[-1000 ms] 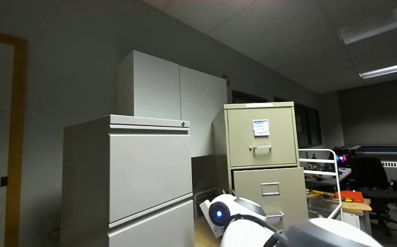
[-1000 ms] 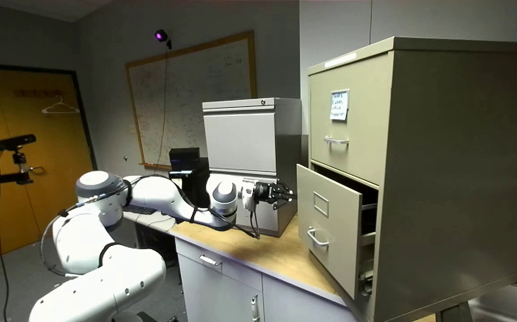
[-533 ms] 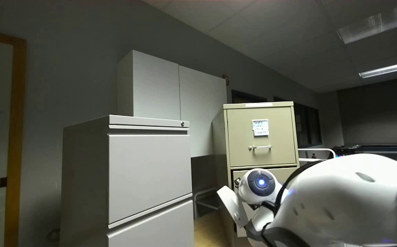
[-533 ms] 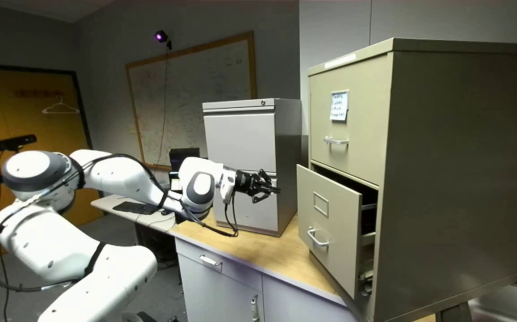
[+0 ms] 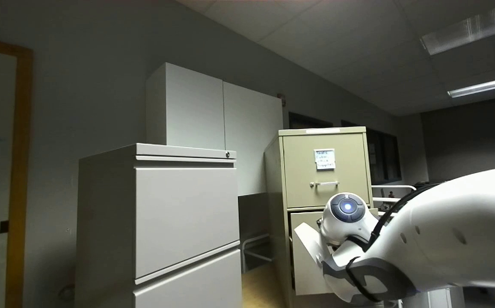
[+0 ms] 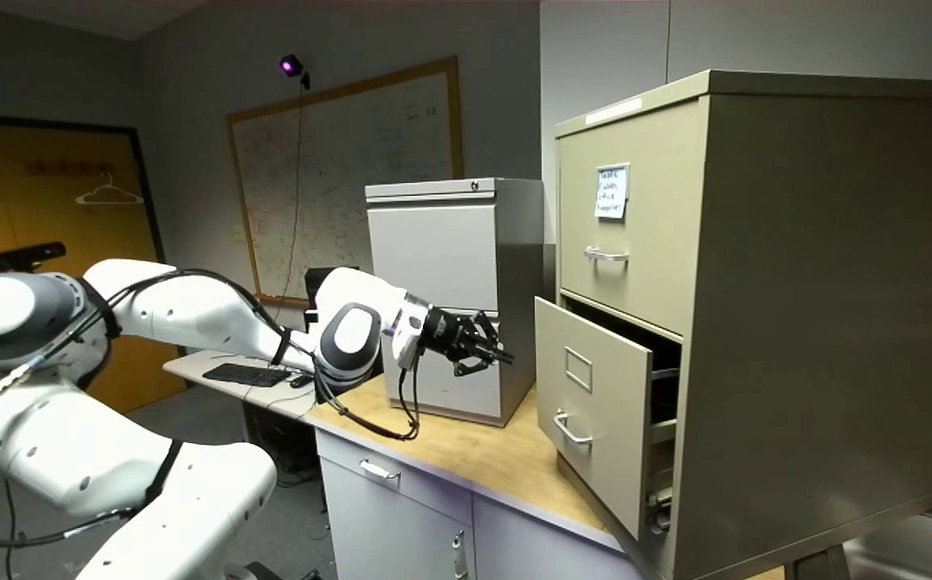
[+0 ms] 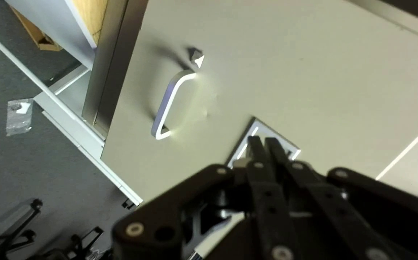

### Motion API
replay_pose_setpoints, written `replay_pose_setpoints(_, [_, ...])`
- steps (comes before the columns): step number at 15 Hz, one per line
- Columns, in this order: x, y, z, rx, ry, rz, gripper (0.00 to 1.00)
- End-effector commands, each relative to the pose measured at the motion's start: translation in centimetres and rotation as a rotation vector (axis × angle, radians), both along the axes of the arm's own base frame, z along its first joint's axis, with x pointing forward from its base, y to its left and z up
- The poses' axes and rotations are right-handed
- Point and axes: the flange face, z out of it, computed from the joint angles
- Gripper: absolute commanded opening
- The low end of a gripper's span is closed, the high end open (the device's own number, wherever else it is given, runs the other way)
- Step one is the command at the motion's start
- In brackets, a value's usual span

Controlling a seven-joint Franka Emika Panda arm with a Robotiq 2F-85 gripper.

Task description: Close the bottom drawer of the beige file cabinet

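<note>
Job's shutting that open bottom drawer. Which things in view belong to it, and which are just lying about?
Belong to the job:
beige metal bottom drawer, open
tall, narrow, yellowish-beige metal file cabinet
black, two-fingered pincer, apart from the drawer

Not part of it:
pale grey, boxy metal drawer cabinet
long, flat, black keyboard
white, rectangular, wood-framed whiteboard
flat, clear plastic packet

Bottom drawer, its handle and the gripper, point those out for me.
Bottom drawer (image 6: 606, 411), in an exterior view: on its beige front.
Drawer handle (image 7: 166, 104), in the wrist view: on the bar.
Gripper (image 7: 264, 141), in the wrist view: midway between its fingertips.
</note>
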Motion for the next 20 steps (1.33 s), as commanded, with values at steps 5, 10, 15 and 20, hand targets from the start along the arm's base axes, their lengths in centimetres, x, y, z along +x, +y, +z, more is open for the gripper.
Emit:
replay_pose_setpoints(5, [7.5, -3.3, -7.6, 0.033, 0.092, -0.168, 0.08])
replay_pose_setpoints(10, [13.4, -4.5, -12.5, -0.049, 0.044, -0.279, 0.08])
replay_pose_setpoints(15, [16.7, -3.6, -12.0, -0.158, -0.053, -0.365, 0.08])
replay_pose_setpoints(20, [19.1, -2.9, -10.9, -0.194, -0.041, -0.451, 0.08])
